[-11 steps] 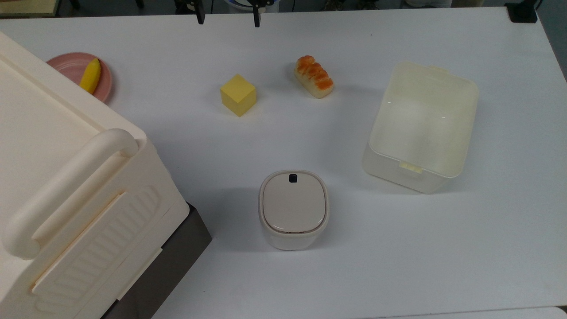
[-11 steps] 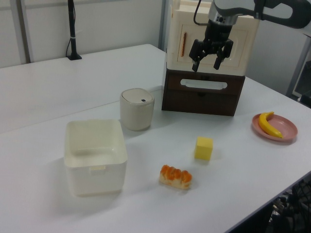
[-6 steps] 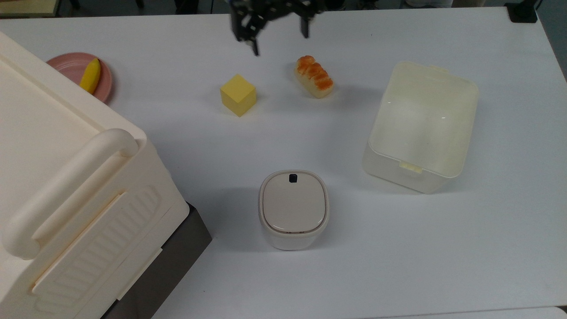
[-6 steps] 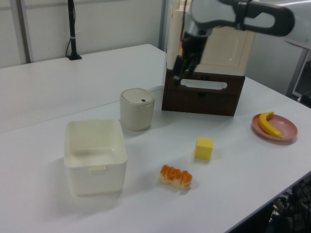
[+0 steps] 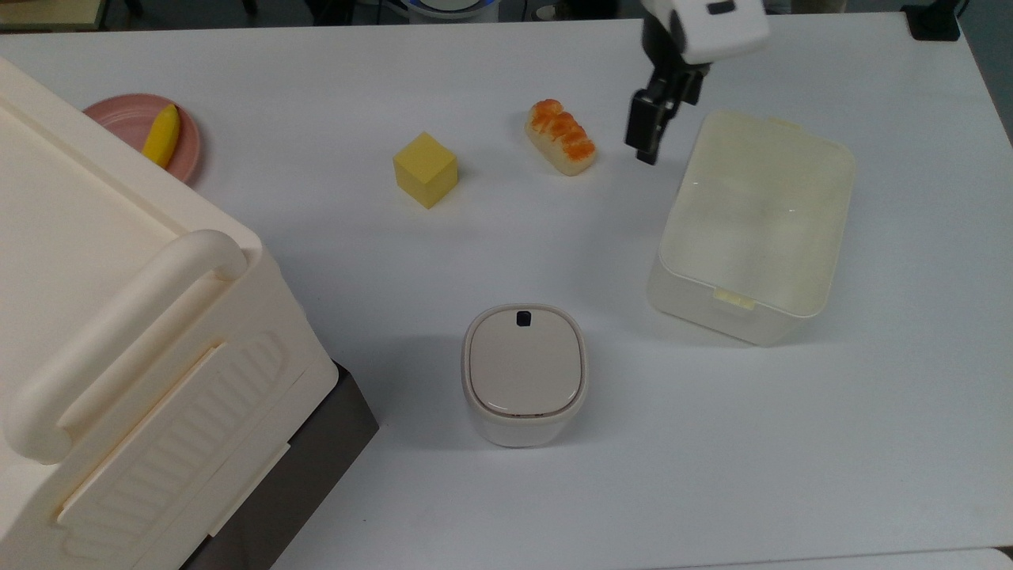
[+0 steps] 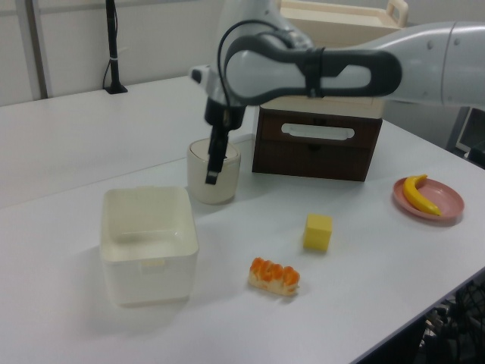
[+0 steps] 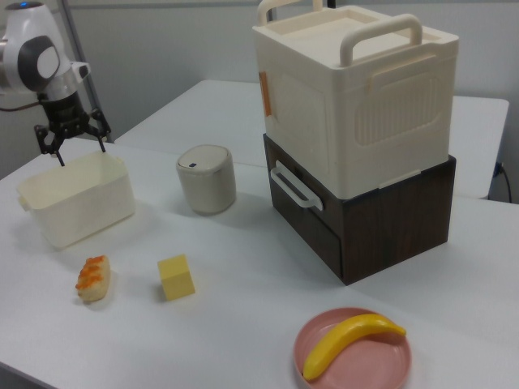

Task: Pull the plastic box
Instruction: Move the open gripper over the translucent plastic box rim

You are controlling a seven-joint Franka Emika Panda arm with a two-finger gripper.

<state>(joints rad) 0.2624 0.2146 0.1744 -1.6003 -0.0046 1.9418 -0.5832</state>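
Plastic box [image 5: 756, 226]: translucent milky-white tub, lidless, nothing in it, standing on the white table [image 5: 506, 237] at the top view's right, with a latch tab on its near short side. Gripper [image 7: 70, 143]: hangs above the box's far rim in the right view, fingers [image 7: 57, 151] spread apart and holding nothing; in the top view it sits just off the box's upper-left corner, between the box and the bread roll. Small bin [image 5: 524, 374]: rounded, beige lid shut, black button on top, standing near the table's middle, well apart from the box. Large cream bin [image 7: 357, 97]: opaque, thick handles, lid on, stacked on a dark brown drawer unit [image 7: 365, 219] whose drawer is shut. Pink plate [image 7: 353, 352]: holds one yellow banana [image 7: 350, 340] lying across it. Loose items on the table: a yellow cube [image 5: 426, 169] and a bread roll [image 5: 560, 136] with an orange glazed top, lying near each other, the roll closer to the box.
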